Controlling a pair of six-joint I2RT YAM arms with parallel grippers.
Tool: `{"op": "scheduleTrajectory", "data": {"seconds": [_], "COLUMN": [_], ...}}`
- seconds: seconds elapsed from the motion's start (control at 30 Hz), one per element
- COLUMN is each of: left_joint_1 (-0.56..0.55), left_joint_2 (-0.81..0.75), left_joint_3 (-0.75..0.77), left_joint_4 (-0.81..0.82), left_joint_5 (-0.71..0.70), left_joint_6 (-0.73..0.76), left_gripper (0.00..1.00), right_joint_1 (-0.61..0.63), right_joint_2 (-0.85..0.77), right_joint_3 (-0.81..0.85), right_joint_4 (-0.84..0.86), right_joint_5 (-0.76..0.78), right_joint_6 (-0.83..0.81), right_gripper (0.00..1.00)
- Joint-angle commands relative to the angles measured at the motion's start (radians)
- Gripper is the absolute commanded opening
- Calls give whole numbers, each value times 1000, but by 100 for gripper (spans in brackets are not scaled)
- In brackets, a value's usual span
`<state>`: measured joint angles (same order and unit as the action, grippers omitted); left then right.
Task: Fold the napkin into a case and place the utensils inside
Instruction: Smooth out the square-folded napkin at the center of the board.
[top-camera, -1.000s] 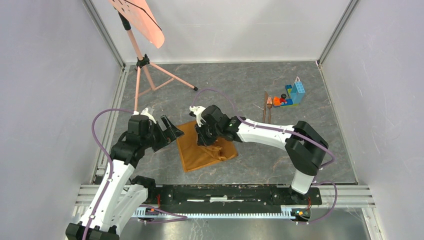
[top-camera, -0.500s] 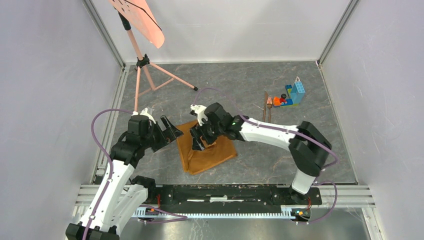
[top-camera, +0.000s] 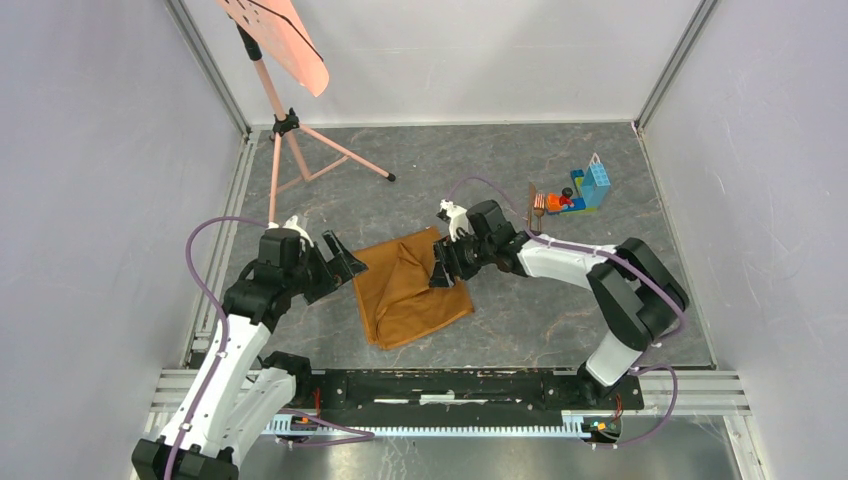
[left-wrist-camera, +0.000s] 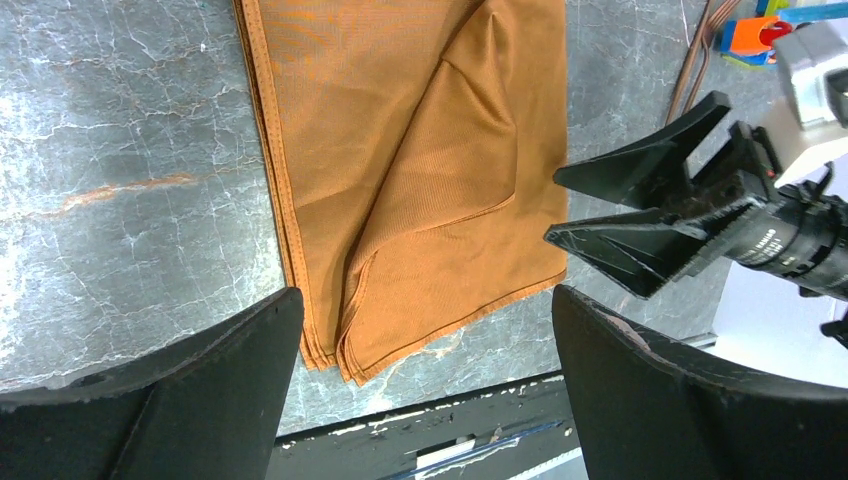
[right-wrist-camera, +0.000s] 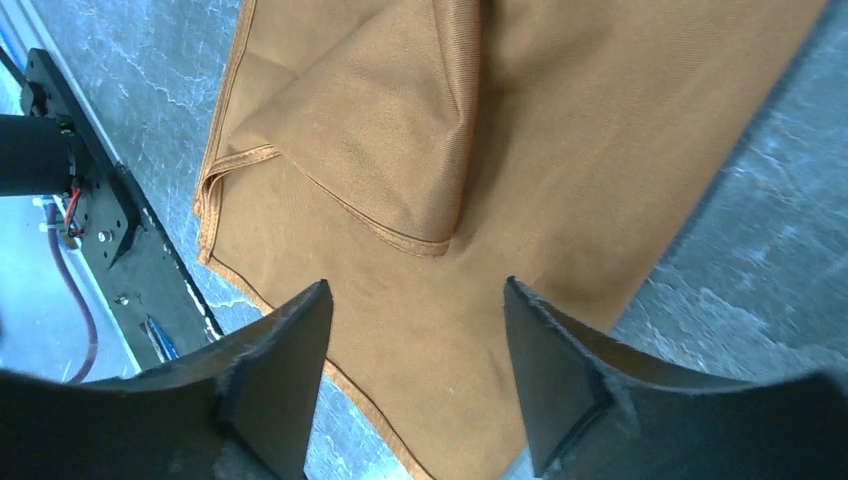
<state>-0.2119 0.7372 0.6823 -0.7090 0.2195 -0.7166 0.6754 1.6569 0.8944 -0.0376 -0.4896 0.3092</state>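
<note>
The orange-brown napkin (top-camera: 410, 290) lies folded in the middle of the table, with a triangular flap laid over its top layers (left-wrist-camera: 440, 150) (right-wrist-camera: 400, 110). My right gripper (top-camera: 440, 268) hovers open over the napkin's right corner (right-wrist-camera: 415, 310), holding nothing; the left wrist view also shows it with its jaws apart (left-wrist-camera: 552, 205). At the napkin's left edge my left gripper (top-camera: 340, 262) stands wide open and empty (left-wrist-camera: 425, 370). The utensils (top-camera: 537, 212), a fork and a thin knife-like stick, lie side by side at the back right, just beyond the right arm (left-wrist-camera: 695, 60).
A pile of colourful toy bricks (top-camera: 583, 190) sits right beside the utensils. A tripod stand (top-camera: 290, 130) with a salmon-pink sheet (top-camera: 285, 40) stands at the back left. The black rail (top-camera: 450, 385) with the arm bases runs along the near edge.
My right gripper opened, let go of the napkin's fold and drew back to the right. The flap now lies in a raised fold on the napkin. The left arm has not moved.
</note>
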Motion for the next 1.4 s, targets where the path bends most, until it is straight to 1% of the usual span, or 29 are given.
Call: {"op": "scheduleTrajectory", "data": {"seconds": [0.0, 0.03, 0.1, 0.17, 0.23, 0.3, 0.6, 0.67, 0.7, 0.73, 0.8, 0.9, 0.93, 1.0, 1.03, 1.13, 1.2, 1.27, 1.37], "left_joint_1": [-3, -3, -3, -3, -3, -3, -3, -4, -4, -3, -3, -3, -4, -3, -3, -3, -3, -3, -3], "left_joint_2": [-12, -15, -18, -22, -25, -26, -35, -36, -37, -38, -43, -57, -60, -64, -65, -77, -87, -91, -80], "left_joint_3": [46, 46, 46, 46, 48, 52, 56, 57, 60, 63, 66, 66, 67, 66, 68, 77, 83, 84, 77], "left_joint_4": [7, 7, 3, -3, -4, -4, -12, -14, -15, -20, -24, -29, -29, -34, -36, -53, -69, -74, -60], "left_joint_5": [14, 14, 14, 12, 12, 13, 15, 15, 14, 14, 8, 1, 0, -3, -3, -9, -22, -28, -14], "left_joint_6": [8, 6, 6, 6, 6, 6, 8, 7, 9, 9, 9, 4, 4, 1, -1, -2, 4, 6, 6], "left_gripper": [100, 100, 100, 100, 100, 100, 100, 100, 100, 100, 100, 100, 100, 100, 100, 100, 100, 100, 100], "right_joint_1": [-6, -5, -5, -5, -6, -3, 26, 41, 49, 59, 77, 112, 122, 147, 156, 162, 155, 144, 119], "right_joint_2": [54, 67, 83, 93, 107, 126, 172, 184, 189, 197, 217, 276, 299, 353, 387, 428, 391, 338, 244], "right_joint_3": [-11, -18, -24, -31, -32, -32, 3, 29, 48, 65, 86, 150, 188, 277, 332, 432, 434, 415, 336], "right_joint_4": [133, 153, 170, 187, 200, 218, 311, 320, 328, 345, 428, 570, 598, 611, 593, 566, 520, 413, 304], "right_joint_5": [-95, -104, -109, -101, -101, -113, -153, -157, -159, -161, -167, -166, -145, -100, -89, -119, -103, -63, -50], "right_joint_6": [19, 30, 35, 37, 36, 47, 129, 149, 162, 184, 268, 409, 435, 452, 452, 451, 404, 314, 215], "right_gripper": [65, 60, 54, 54, 57, 58, 36, 30, 25, 21, 16, 12, 12, 25, 36, 50, 56, 62, 66]}}
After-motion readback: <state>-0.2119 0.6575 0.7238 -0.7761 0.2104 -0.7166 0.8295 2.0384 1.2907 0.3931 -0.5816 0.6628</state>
